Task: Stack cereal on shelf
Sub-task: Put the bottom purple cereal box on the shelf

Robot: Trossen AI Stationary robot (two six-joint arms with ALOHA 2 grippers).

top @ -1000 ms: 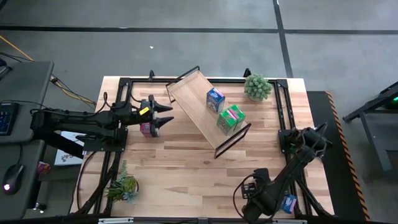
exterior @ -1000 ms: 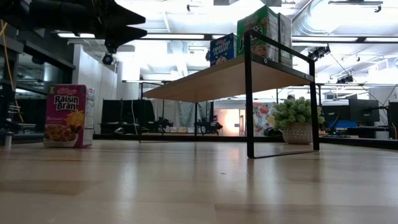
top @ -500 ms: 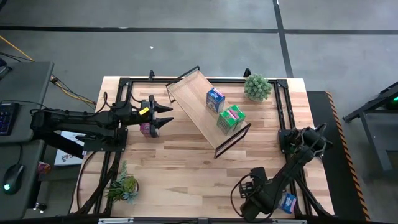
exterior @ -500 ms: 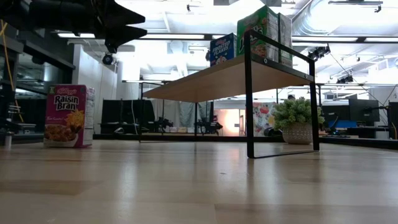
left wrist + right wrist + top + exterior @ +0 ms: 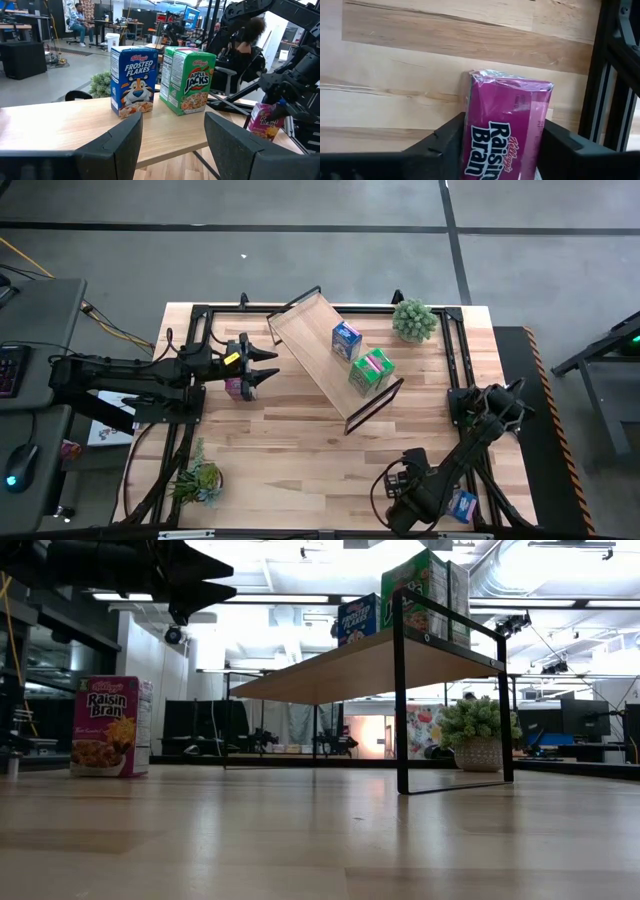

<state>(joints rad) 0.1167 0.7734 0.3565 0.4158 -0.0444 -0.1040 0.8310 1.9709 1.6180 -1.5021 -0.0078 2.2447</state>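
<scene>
The shelf (image 5: 335,360) stands slantwise at mid-table on its black frame ends. On its board stand a blue cereal box (image 5: 346,340) and green cereal boxes (image 5: 371,370). A pink cereal box (image 5: 236,387) stands upright on the table at the left. My left gripper (image 5: 270,365) hovers open and level just above that box, pointing at the shelf. At the near right edge my right gripper (image 5: 403,498) points steeply down, shut on another pink cereal box (image 5: 507,125). A blue cereal box (image 5: 463,507) lies beside that arm. My right gripper pinches the pink box by its broad front and back, one finger (image 5: 440,147) on each side. The fingers come from above, slanting down, and lie along the box. In the left wrist view the box (image 5: 262,120) hangs tilted under the gripper; whether it is clear of the table, I cannot tell.
A potted plant (image 5: 413,320) stands at the far right corner and another (image 5: 200,480) at the near left. Black frame rails (image 5: 455,350) run along the table's sides. Bare planks (image 5: 300,450) lie between the shelf and the near edge.
</scene>
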